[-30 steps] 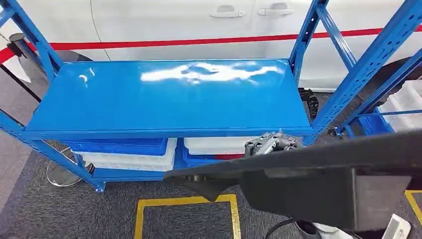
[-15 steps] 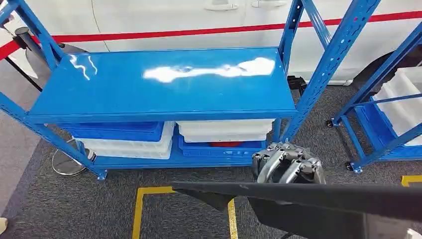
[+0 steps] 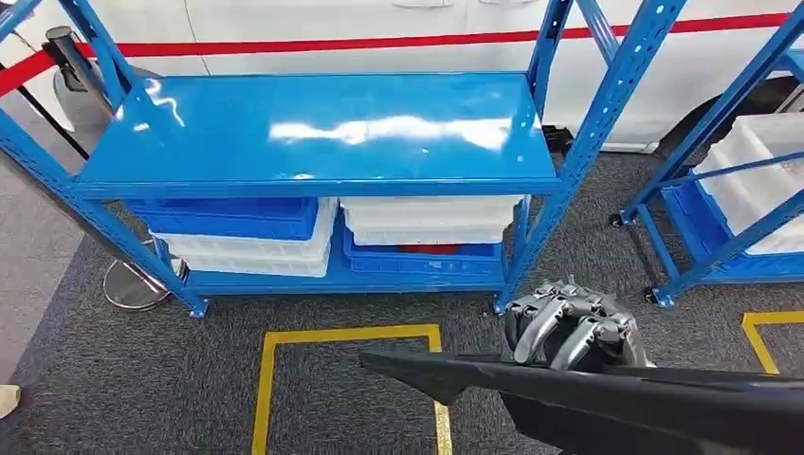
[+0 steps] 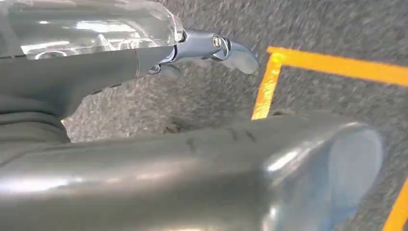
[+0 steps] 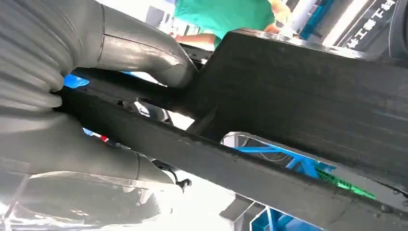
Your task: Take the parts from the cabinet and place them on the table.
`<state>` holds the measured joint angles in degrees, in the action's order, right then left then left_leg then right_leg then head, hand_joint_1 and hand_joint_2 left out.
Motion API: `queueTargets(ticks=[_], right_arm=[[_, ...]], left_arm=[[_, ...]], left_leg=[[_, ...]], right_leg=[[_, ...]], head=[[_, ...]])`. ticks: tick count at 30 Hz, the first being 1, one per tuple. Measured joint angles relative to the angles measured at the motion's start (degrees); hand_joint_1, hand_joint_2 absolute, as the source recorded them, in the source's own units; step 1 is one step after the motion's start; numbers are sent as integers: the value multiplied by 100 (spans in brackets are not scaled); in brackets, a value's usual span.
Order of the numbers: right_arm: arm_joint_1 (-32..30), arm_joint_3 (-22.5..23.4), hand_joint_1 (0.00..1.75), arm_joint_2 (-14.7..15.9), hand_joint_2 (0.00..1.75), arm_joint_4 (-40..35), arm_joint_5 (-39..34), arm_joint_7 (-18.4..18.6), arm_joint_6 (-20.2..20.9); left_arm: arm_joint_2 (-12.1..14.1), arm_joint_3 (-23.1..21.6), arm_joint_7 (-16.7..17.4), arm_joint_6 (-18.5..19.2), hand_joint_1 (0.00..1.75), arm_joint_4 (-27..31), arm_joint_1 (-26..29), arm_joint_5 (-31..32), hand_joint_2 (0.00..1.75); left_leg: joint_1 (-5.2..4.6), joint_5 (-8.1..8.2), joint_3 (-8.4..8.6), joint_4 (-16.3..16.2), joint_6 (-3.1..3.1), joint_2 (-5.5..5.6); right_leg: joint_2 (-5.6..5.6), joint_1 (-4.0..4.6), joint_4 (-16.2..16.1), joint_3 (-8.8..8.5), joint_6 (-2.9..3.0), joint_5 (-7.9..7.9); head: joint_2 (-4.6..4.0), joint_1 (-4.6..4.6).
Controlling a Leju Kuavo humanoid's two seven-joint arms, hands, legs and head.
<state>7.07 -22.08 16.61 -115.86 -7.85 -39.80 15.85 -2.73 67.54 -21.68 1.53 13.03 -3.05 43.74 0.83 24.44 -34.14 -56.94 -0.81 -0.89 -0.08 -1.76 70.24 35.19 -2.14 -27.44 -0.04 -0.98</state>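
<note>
My right hand (image 3: 574, 327) grips a long flat black part (image 3: 616, 408) that lies across the lower right of the head view, tapering to a point on the left. In the right wrist view the same black part (image 5: 298, 110) runs between the grey thumb (image 5: 139, 48) and the fingers below it. The blue cabinet (image 3: 322, 133) stands ahead with a bare glossy top shelf. My left hand (image 4: 192, 163) hangs over the grey carpet, its fingers (image 4: 226, 45) apart and holding nothing.
Blue bins (image 3: 228, 216) and white bins (image 3: 431, 220) sit on the cabinet's lower shelf. A second blue rack (image 3: 749, 190) with white bins stands at the right. Yellow floor tape (image 3: 346, 334) marks a square. A belt post (image 3: 133, 284) stands left, and a person in green (image 5: 221, 14) is near.
The whole picture has shifted: the camera has drawn back from the cabinet. The black part and my right hand now sit lower in the view, with the hand plainly gripping it.
</note>
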Motion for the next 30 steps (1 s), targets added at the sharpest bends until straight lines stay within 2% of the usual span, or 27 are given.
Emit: queueTargets(ticks=[1, 2, 3, 5, 6, 7, 8, 10, 11, 12, 13, 14, 15, 16, 17, 18, 19, 21, 22, 23, 24, 25, 26, 27, 28, 29, 30], right_arm=[[0, 9, 164, 0, 175, 0, -22, 0, 17], [12, 13, 164, 0, 175, 0, -35, 0, 35], [9, 24, 164, 0, 175, 0, -42, 0, 57], [2, 24, 164, 0, 175, 9, -44, 0, 39], [-4, 24, 164, -4, 175, 13, -41, 0, 17], [-4, 24, 164, -9, 175, 15, -41, 0, 0], [-5, 24, 164, -20, 175, 15, -44, 0, -11], [-40, 28, 164, -31, 175, 15, -17, 0, 0], [-62, 28, 164, -53, 175, 15, 24, 0, 24], [-93, 26, 164, -77, 175, 15, 110, 0, 39], [-108, 26, 164, -101, 175, 15, 197, 0, 41], [-116, 26, 164, -114, 175, 15, 263, 2, 41], [-115, 24, 164, -125, 175, 15, 311, 0, 37], [-115, 22, 164, -137, 175, 15, 362, 0, 26], [-125, 17, 164, -144, 175, 15, 409, 0, 11], [-128, 13, 164, -144, 175, 15, 429, 0, -2], [-151, -7, 164, -146, 175, 22, 468, 0, -33], [-220, -52, 164, -146, 175, 26, 514, 0, -46], [-239, -66, 164, -144, 175, 24, 538, 0, -37], [-242, -77, 164, -144, 175, 35, 562, 0, -24], [-219, -99, 164, -144, 175, 44, 586, -2, -24], [-169, -162, 164, -146, 175, 75, 601, -2, -31], [-97, -250, 164, -146, 175, 140, 612, 0, -50], [-40, -339, 164, -146, 175, 199, 632, 20, -92], [3, -411, 164, -155, 175, 225, 649, 55, -151], [51, -494, 164, -173, 175, 240, 676, 94, -212], [91, -585, 164, -192, 175, 249, 706, 151, -275]], left_arm=[[-9, 0, -7, 0, 0, 0, -4, 22, 0], [-4, 0, -9, 0, 0, 4, -1, 35, 0], [-7, 0, -7, 0, 0, 4, 5, 70, 0], [-7, 0, 29, 0, 0, 4, 6, 72, 0], [-2, 2, 53, 0, 0, 4, 14, 72, 0], [0, 4, 74, 2, 0, 4, 16, 74, 0], [0, 4, 105, 2, 0, 4, 18, 76, 0], [22, 13, 142, -2, 0, 4, 20, 79, 0], [39, 22, 166, -4, 0, 4, 20, 87, 0], [48, 42, 192, -7, 0, 4, 20, 90, 0], [63, 52, 208, -4, 0, 4, 23, 92, 0], [66, 52, 214, -2, 0, 4, 26, 109, 0], [76, 55, 216, 0, 0, 4, 24, 127, 0], [90, 55, 216, 0, 0, 6, 17, 133, 0], [125, 57, 223, 0, 0, 13, 1, 144, 0], [122, 57, 227, -2, 0, 15, -12, 142, 0], [136, 70, 234, -42, 0, 22, -16, 138, 0], [136, 105, 249, -111, 0, 24, 2, 124, 0], [133, 116, 251, -131, 0, 24, 18, 122, 0], [131, 136, 249, -136, 0, 24, 19, 113, 0], [133, 151, 247, -129, 0, 24, 8, 107, 0], [144, 162, 247, -96, 0, 24, -1, 105, 0], [153, 186, 247, -53, 0, 24, -5, 94, 0], [160, 199, 245, -15, 0, 24, -6, 92, 0], [164, 203, 245, 9, 0, 24, -6, 94, 0], [177, 208, 243, 35, 0, 24, -10, 127, 0], [181, 212, 243, 52, 0, 24, -15, 133, 0]], left_leg=[[6, -18, -86, -82, 35, 5], [-12, -24, -168, -168, 83, 26], [-19, -43, -178, -200, 123, 26], [-3, -132, -185, -179, 215, 26], [8, -159, -196, -170, 259, 29], [31, -42, -239, -240, 288, 35], [32, 197, -316, -443, 304, 34], [36, 733, -612, -1287, 332, 37], [35, 878, -738, -1659, 339, 40], [34, 919, -813, -1968, 327, 40], [28, 834, -737, -1908, 306, 39], [15, 634, -497, -1575, 265, 38], [-20, 405, -189, -1057, 203, 26], [-69, 226, 133, -509, 99, -60], [-116, 335, 297, -213, 18, -234], [-135, 306, 322, -150, 27, -252], [-170, 278, 289, -117, -3, -210], [-179, 241, 272, -65, -49, -113], [-65, 136, 348, 120, -53, -65], [-76, 104, 357, 169, -78, -21], [-71, 81, 333, 169, -93, 13], [-67, 77, 307, 164, -86, 61], [-67, 73, 288, 154, -80, 107], [-67, 69, 273, 136, -73, 159], [-62, 71, 266, 112, -70, 220], [-49, 87, 263, 76, -46, 291], [-33, 111, 264, 27, -11, 370]], right_leg=[[-5, -35, -450, -345, -30, -13], [6, 10, -993, -700, -48, -348], [21, 32, -1171, -777, 73, -466], [9, 59, -1138, -706, 163, -423], [4, 48, -1160, -685, 238, -376], [-15, 36, -1173, -667, 309, -330], [-17, 43, -1173, -629, 359, -296], [-38, 70, -1166, -548, 404, -236], [-66, 90, -1162, -515, 425, -219], [-79, 117, -1152, -483, 430, -198], [-104, 138, -1150, -473, 433, -194], [-139, 159, -1148, -476, 434, -192], [-179, 187, -1148, -488, 435, -193], [-224, 201, -1149, -501, 435, -196], [-278, 222, -1150, -496, 427, -202], [-302, 218, -1150, -480, 409, -193], [-378, 203, -1155, -474, 377, -180], [-474, 198, -1203, -492, 330, -156], [-441, 206, -1169, -492, 294, -227], [-223, 188, -1033, -427, 266, -354], [-80, 178, -665, -241, 259, -588], [-25, 154, -222, -24, 238, -798], [-13, 127, 222, 197, 214, -962], [-14, 108, 491, 335, 197, -999], [-14, 88, 491, 348, 180, -891], [-12, 64, 208, 225, 161, -637], [16, 40, -264, -3, 147, -328]], head=[[0, 0], [0, 9], [0, -9], [0, -2], [0, 7], [0, -2], [0, -4], [0, -4], [0, -4], [0, -4], [0, -4], [0, -4], [0, -4], [0, -2], [0, 4], [0, 0], [0, 2], [0, 2], [0, 0], [0, 17], [0, 22], [0, 28], [0, 28], [0, 26], [0, 28], [0, 28], [0, 26]])
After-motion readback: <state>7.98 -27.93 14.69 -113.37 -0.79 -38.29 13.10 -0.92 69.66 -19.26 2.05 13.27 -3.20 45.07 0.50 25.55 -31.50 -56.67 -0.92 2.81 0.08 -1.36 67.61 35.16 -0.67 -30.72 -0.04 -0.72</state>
